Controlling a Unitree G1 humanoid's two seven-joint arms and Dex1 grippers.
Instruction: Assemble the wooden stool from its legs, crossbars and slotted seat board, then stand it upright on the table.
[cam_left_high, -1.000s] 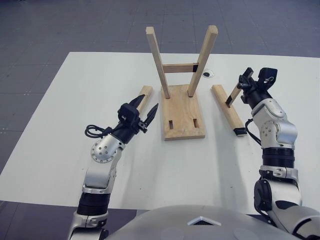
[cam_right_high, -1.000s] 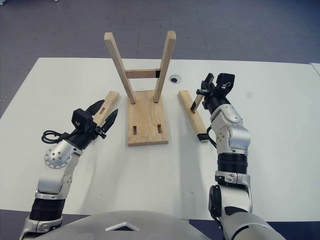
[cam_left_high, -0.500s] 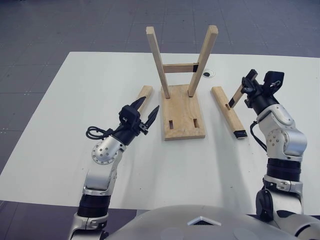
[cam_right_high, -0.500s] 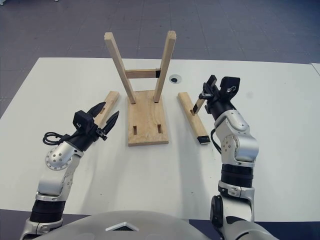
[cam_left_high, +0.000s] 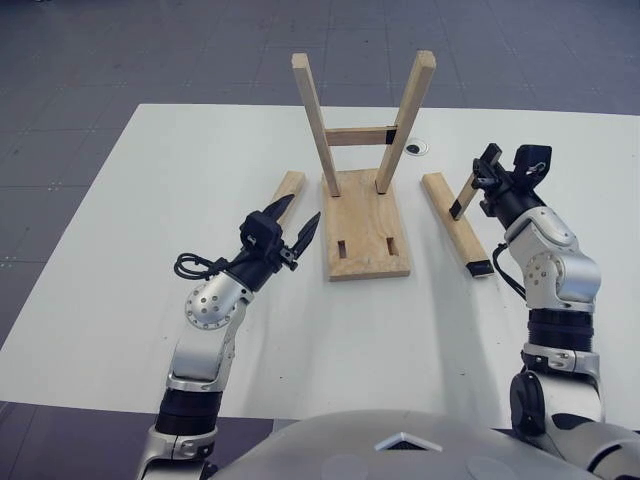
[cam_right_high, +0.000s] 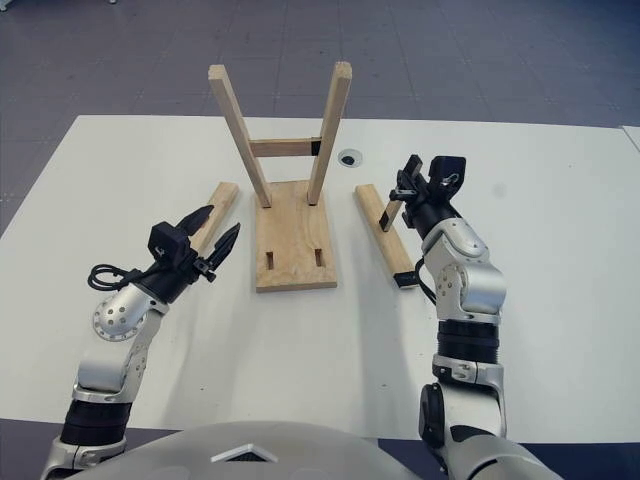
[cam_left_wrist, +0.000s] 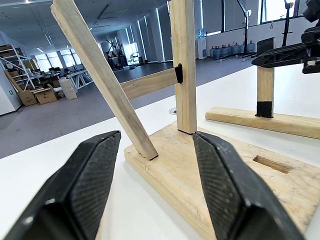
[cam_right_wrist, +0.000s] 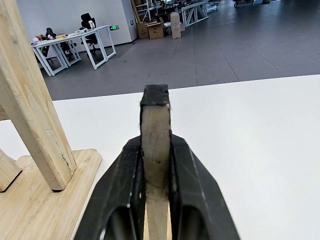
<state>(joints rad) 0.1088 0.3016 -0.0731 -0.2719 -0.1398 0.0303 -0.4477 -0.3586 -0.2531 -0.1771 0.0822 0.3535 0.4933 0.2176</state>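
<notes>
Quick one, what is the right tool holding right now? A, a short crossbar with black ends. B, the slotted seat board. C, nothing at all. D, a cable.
A: the right tool is shut on a short crossbar with black ends, its lower end at the loose leg lying on the table.

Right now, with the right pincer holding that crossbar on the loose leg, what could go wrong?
1. The crossbar is gripped near its top by the right pincer; pressing down could tilt it or skid the unheld loose leg under it.
2. The open left pincer sits close to the seat board; a nudge might upset its two leaning legs.
</notes>
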